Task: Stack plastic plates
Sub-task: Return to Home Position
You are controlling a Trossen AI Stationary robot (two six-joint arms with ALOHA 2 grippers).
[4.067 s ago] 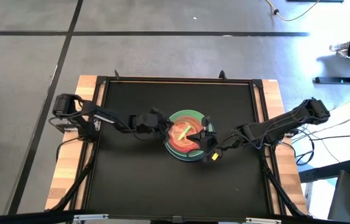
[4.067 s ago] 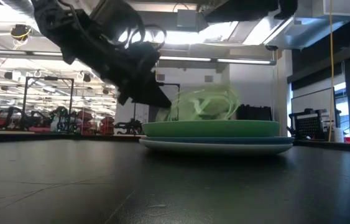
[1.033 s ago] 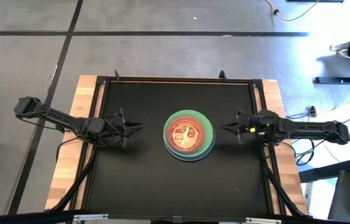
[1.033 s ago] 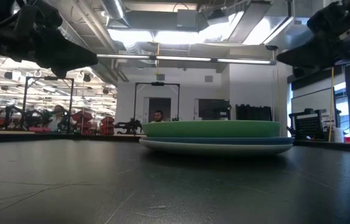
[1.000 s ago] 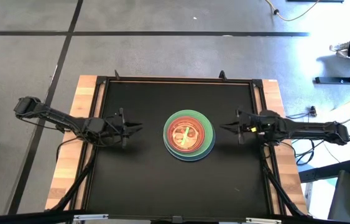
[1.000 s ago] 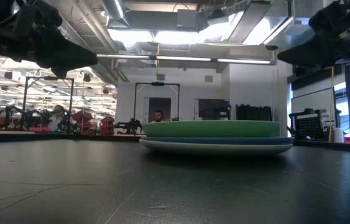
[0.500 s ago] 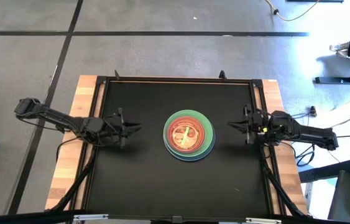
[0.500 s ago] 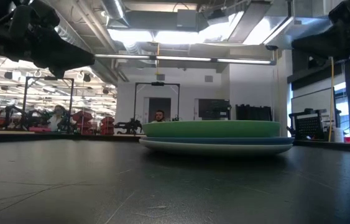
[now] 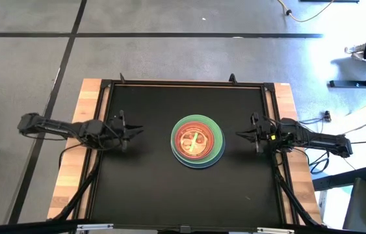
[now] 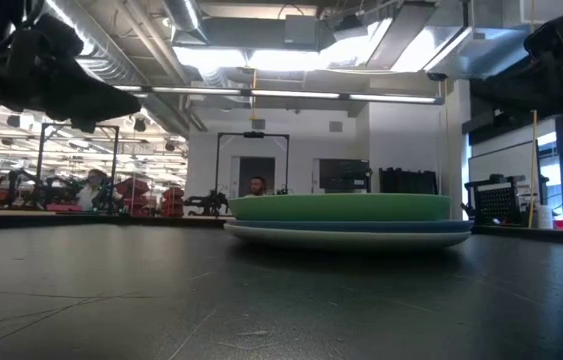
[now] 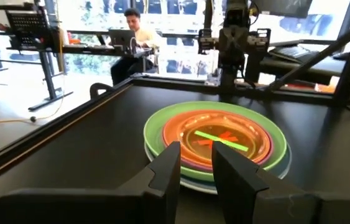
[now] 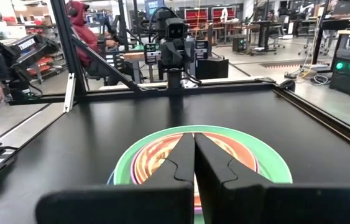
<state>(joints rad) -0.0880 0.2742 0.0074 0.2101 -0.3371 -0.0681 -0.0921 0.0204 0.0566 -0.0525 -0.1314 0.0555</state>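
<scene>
The plastic plates (image 9: 197,141) sit in one stack at the table's middle. In the low view the large green plate (image 10: 341,207) lies on a blue one and a pale one (image 10: 346,236), which rests on the table. Orange, purple and small translucent plates lie inside it, with a green centre bar (image 11: 221,138) on top. My left gripper (image 9: 141,130) hovers left of the stack, a little open (image 11: 196,167). My right gripper (image 9: 239,135) hovers to its right, shut (image 12: 194,155). Neither touches the plates.
The black table top (image 9: 150,182) has a raised frame (image 9: 183,83) and wooden side strips (image 9: 72,175). Each arm's base post stands at the table edge behind the stack in the other arm's wrist view (image 12: 173,43). People sit in the room beyond (image 11: 134,25) (image 12: 81,28).
Both arms have drawn back from the stack. My right gripper moved toward the table's right edge as its arm folded in. My left gripper moved slightly toward the left edge. The small translucent plate went down into the stack.
</scene>
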